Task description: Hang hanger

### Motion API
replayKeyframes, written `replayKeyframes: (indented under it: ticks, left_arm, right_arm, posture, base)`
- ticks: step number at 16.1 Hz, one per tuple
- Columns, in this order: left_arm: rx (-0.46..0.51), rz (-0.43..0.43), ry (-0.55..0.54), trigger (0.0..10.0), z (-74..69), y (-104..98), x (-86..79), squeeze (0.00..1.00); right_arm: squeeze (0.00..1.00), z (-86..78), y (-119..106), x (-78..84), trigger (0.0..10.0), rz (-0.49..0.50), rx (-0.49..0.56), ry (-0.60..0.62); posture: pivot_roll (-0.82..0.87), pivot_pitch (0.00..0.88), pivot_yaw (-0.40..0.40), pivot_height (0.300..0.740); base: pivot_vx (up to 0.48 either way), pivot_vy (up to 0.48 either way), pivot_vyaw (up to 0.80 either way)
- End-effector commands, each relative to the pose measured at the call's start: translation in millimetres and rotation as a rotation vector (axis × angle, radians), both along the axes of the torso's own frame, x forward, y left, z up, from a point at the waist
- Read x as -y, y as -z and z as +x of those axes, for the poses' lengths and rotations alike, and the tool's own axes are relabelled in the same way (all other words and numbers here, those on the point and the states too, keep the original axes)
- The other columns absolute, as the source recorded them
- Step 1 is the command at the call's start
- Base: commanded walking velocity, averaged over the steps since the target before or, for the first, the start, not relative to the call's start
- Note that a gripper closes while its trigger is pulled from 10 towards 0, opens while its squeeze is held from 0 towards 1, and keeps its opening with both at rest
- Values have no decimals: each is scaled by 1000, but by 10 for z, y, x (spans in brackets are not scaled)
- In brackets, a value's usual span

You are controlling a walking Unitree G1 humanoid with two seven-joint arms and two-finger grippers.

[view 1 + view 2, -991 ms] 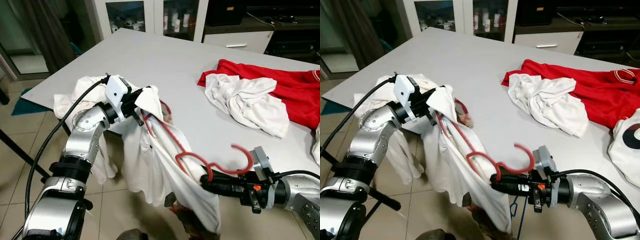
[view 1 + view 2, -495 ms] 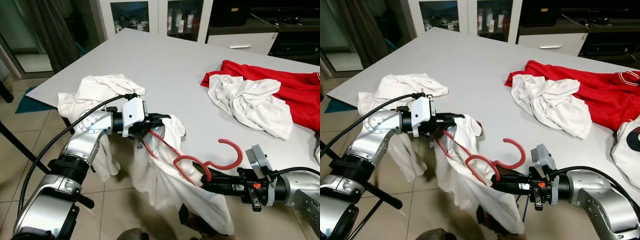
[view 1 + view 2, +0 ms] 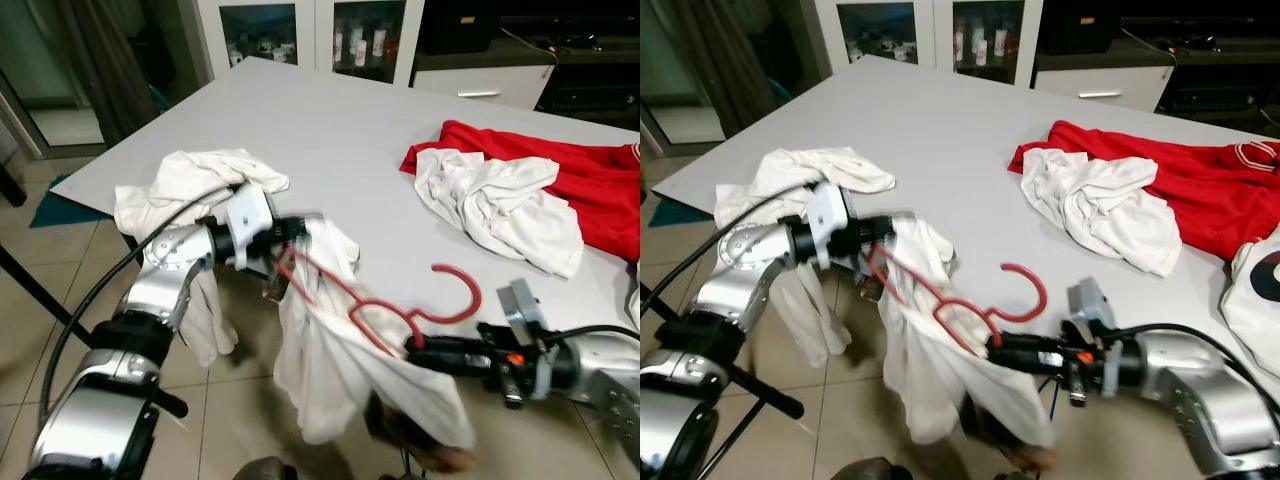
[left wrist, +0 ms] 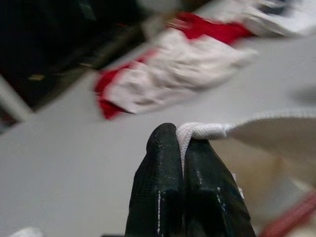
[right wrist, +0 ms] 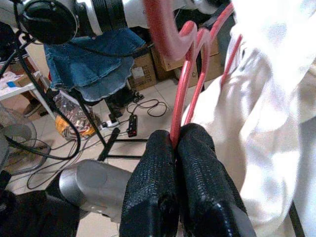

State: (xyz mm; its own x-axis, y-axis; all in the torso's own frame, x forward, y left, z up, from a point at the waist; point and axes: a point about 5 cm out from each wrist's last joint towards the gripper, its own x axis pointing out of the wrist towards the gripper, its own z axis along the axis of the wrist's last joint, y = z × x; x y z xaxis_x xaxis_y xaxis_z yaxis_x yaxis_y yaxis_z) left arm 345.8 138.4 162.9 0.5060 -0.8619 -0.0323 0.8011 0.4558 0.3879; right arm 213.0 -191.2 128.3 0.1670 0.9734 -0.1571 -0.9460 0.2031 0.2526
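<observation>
Hanger: red plastic clothes hanger (image 3: 400, 310), held off the near edge of the worktop, hook curling up at about 1 o'clock from its neck; one shoulder runs toward 10 o'clock outside the garment.
Garment: white cotton shirt (image 3: 340, 370), draped over the hanger and hanging below it toward the tiled floor (image 3: 240, 400); somewhat blurred.
Right hand: right hand (image 5: 177, 143), fingers pressed together on the hanger's red wire just below the hook, reaching in from 4 o'clock.
Left hand: left hand (image 4: 180, 140), fingers closed on the ribbed white hem of the shirt, at 9 o'clock from the hanger.
Worktop: pale grey worktop (image 3: 330, 130), spreading from 10 to 2 o'clock beyond both hands.
Near heap: crumpled white cloth (image 3: 190, 180) on the worktop's corner, just behind the left arm.
Far heap: bunched white garment (image 3: 500, 205) lying on a red garment (image 3: 600, 185), at 2 o'clock, well apart from the hanger.
Background: glass-fronted cabinet (image 3: 300, 35) at 12 o'clock.
</observation>
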Motion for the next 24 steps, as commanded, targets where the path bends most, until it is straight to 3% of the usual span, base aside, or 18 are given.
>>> replayKeyframes:
  ticks: [1,3,4,7,8,10,12,17,24]
  left_arm:
    - [68,-86,-107,10000,114,-217,-58,0]
    - [69,-250,-245,10000,233,-424,-166,0]
    - [76,-275,-291,10000,261,-462,-229,0]
    - [146,-191,-332,10000,261,-445,-281,0]
    - [148,-202,-353,10000,277,-455,-285,0]
    - [125,-189,-345,10000,287,-432,-261,0]
    - [-4,-171,-256,10000,276,-296,-176,0]
    - [-173,-301,-216,10000,278,-206,-209,0]
    - [-262,-363,-194,10000,237,-134,-253,0]
  right_arm:
    - [0,9,-19,-61,10000,9,26,-30]
    - [0,15,-13,-66,10000,16,24,-36]
    - [0,30,-13,-72,10000,18,26,-37]
    - [0,72,0,-119,10000,20,39,-37]
    - [0,100,11,-161,10000,27,51,-27]
    - [0,114,-3,-198,10000,46,56,-26]
    - [0,77,-23,-193,10000,57,46,-62]
    - [0,68,-132,-135,10000,144,40,-62]
    - [0,247,-350,41,10000,335,68,84]
  posture:
    - [-32,0,27,740]
    - [-28,0,24,740]
    - [-24,0,23,740]
    - [-20,0,24,740]
    - [-19,0,26,740]
    - [-18,0,27,740]
    - [-19,0,31,740]
    - [-26,0,35,740]
    - [-24,0,38,740]
  base:
    - [0,0,0]
    - [0,0,0]
    - [0,0,0]
    - [0,0,0]
    - [0,0,0]
    - [0,0,0]
    - [0,0,0]
    - [0,0,0]
    - [0,0,0]
